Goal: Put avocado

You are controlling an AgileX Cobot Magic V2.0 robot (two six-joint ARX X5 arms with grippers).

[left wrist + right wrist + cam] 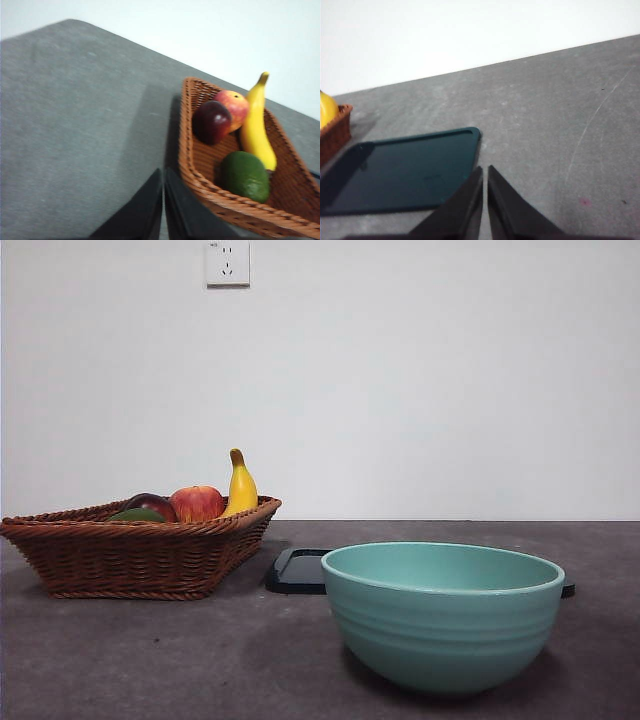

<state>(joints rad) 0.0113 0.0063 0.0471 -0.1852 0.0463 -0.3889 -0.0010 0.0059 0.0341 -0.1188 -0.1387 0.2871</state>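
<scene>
While no arm shows in the front view, both wrist views give the grippers' poses. Left gripper [163, 172]: raised above the bare grey desk [75, 125], angled down, jaws pressed together with only a thin slit between them, pinching nothing, just outside one woven side of the wicker basket [195, 180]. Right gripper [485, 170]: likewise raised and tilted down over the desk, jaws pressed together and holding nothing, tips over the edge of a flat dark tray [405, 170] lying on the surface.

Avocado [245, 175]: dark green, lying inside the basket at the end nearest the left gripper, close to the basket wall. Beside it, a yellow banana [256, 127] along one side of the basket, stem up. At the far end, a dark red-purple fruit [211, 121] touching a red apple [233, 107].

From the front: basket toward the desk's left side, avocado barely showing as a green sliver above the rim. Toward the right and nearest the camera, a pale green bowl [445, 615], standing upright, with the tray flat behind it. On the white wall above, a power socket [227, 262].
</scene>
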